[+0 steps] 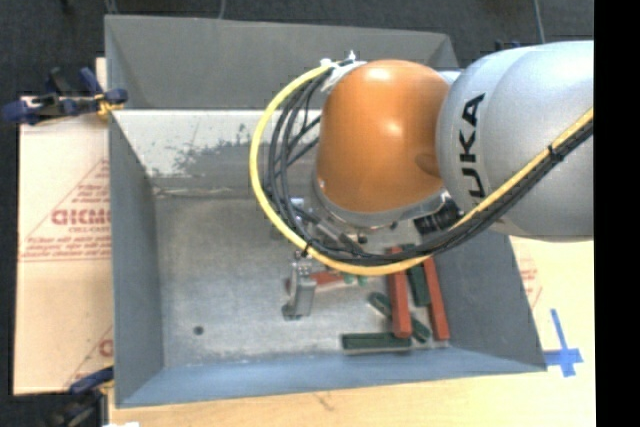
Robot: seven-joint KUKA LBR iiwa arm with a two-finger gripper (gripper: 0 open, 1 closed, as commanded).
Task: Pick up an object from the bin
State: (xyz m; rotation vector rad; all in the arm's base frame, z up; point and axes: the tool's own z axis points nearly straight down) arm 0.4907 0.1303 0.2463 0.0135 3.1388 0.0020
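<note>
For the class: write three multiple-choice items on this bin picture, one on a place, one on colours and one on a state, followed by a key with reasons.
1. Where in the bin do the long sticks lie heaped?
A. the view's upper left corner
B. the view's lower right corner
C. along the left wall

2. What colours are those sticks?
A. yellow and blue
B. white and pink
C. red-brown and dark green

3. How is the lone dark green stick by the lower wall placed?
A. lying flat
B. standing on end
C. propped on the rim

Key:
1 B: the heap sits at lower right, just right of the pincer.
2 C: red-brown and dark green bars lie side by side.
3 A: its whole length rests on the floor.
</note>
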